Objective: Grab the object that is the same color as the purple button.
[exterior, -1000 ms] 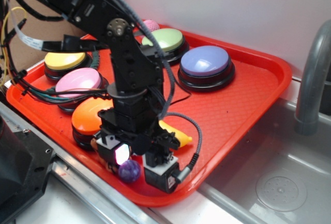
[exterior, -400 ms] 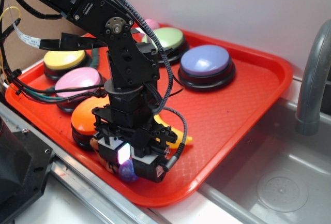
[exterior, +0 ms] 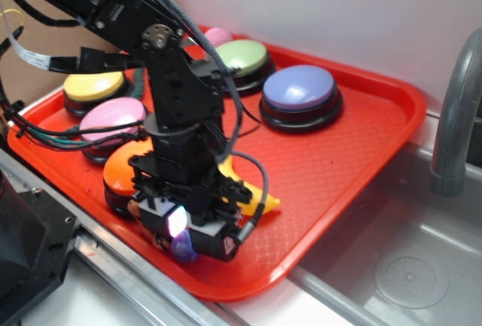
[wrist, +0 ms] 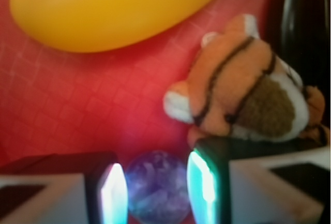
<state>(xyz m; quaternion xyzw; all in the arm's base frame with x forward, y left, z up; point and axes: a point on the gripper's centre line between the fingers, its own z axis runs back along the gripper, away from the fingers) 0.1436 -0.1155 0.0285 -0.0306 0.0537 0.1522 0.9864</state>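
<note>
The object, a small dark purple textured ball [wrist: 158, 193], lies on the red tray [exterior: 354, 153] near its front edge. In the wrist view it sits between my two lit fingers, and both pads press against its sides. My gripper [wrist: 158, 192] is shut on it. In the exterior view my gripper [exterior: 184, 237] is low over the tray and much of the ball [exterior: 182, 249] shows beneath it. The purple button [exterior: 299, 89], with a lavender dome on a black base, stands at the back of the tray, well away from the gripper.
A yellow banana [wrist: 119, 12] lies just beyond the ball and a striped orange plush toy [wrist: 243, 94] is close on the right in the wrist view. Orange [exterior: 122, 169], pink [exterior: 113, 119], yellow [exterior: 94, 85] and green [exterior: 241, 56] buttons stand on the tray. A sink [exterior: 407, 266] and grey faucet [exterior: 452, 115] lie to the right.
My gripper has closed on the purple ball and shifted slightly left. The ball showed plainly between the fingers before and is now partly hidden by them.
</note>
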